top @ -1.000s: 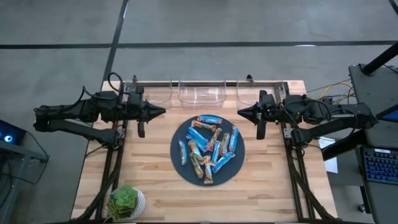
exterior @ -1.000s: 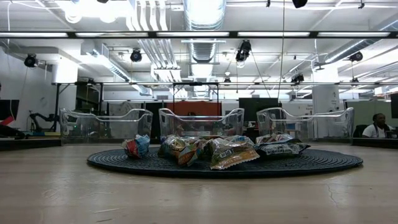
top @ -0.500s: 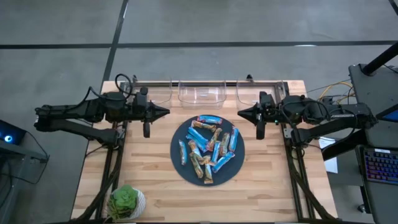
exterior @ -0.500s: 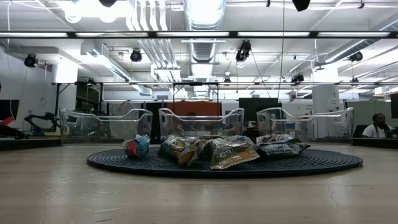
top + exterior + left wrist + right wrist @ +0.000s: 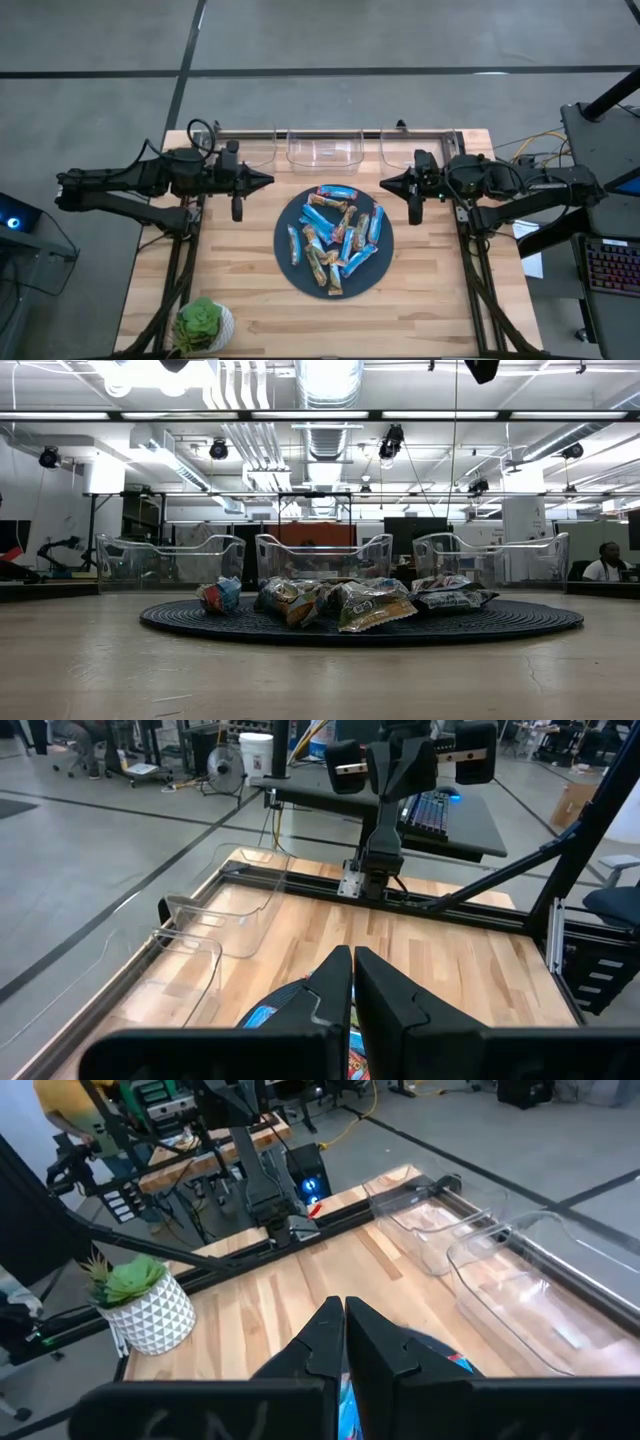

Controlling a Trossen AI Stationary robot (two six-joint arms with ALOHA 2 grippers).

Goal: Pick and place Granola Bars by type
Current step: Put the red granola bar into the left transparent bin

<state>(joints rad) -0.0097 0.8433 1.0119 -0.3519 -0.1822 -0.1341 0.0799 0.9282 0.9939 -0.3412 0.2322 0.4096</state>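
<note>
Above table, both pincers closed, empty.

the granola bars (image 5: 334,237) lie heaped on the round disc (image 5: 288,263) at mid-table; three bins (image 5: 324,148) (side by side) stand behind it, a potted plant (image 5: 203,324) at the front-left corner.
</note>
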